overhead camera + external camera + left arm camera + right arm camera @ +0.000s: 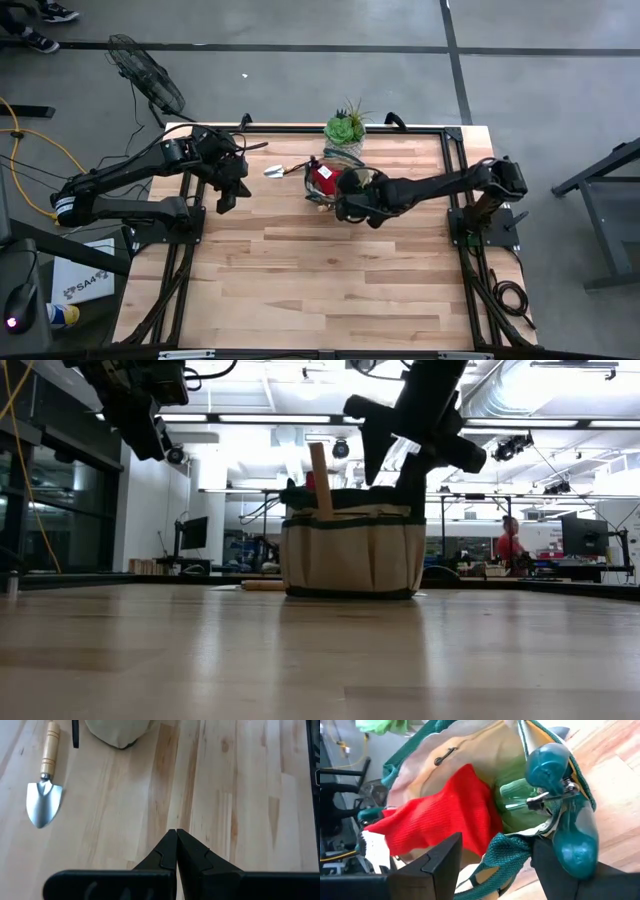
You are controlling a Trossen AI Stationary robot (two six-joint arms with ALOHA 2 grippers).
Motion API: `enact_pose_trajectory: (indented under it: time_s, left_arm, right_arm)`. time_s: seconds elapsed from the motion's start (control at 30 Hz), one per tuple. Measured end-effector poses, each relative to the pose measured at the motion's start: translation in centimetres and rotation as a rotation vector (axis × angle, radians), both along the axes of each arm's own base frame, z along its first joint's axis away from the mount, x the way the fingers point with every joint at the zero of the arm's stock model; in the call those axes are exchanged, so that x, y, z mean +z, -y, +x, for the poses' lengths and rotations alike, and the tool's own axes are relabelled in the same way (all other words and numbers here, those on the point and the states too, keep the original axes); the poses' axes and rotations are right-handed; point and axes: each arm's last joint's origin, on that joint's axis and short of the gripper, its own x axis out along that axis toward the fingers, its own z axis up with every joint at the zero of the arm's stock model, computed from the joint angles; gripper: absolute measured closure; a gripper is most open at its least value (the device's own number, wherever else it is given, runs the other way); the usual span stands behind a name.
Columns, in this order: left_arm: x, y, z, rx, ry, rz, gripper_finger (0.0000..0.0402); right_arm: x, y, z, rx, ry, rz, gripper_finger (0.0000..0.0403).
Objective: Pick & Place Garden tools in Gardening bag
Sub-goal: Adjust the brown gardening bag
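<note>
We're mid-placement: gardening bag [340, 182] sits at the table's [300, 270] far centre, just in front of the succulent [346, 128]. Right gripper [345, 203] hangs over the bag's rim, jaws apart, green-handled pruning shears [560, 805] at the mouth between the fingers; we can't tell if they're gripped or resting on the rim. Red fabric piece [447, 815] is inside. We judge the next move is clearing the bag. Left gripper [227, 192] hovers, jaws together, well apart from the trowel [45, 795] lying beside the bag: likely the next pick.
</note>
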Motion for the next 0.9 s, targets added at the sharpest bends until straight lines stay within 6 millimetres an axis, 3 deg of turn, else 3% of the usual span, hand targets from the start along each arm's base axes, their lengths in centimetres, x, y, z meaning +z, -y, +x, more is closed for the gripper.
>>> enact_pose_trajectory:
  time_s: [0.47, 0.9]
  left_arm:
    - [0.0, 0.0, 0.0, -0.001, -0.004, -0.003, 0.0402]
    - [0.0, 0.0, 0.0, 0.000, -0.003, -0.003, 0.0402]
  right_arm:
    - [-1.0, 1.5, -0.2, 0.000, -0.091, 0.138, 0.0200]
    - [-1.1, 1.5, -0.4, 0.074, -0.161, 0.142, 0.0374]
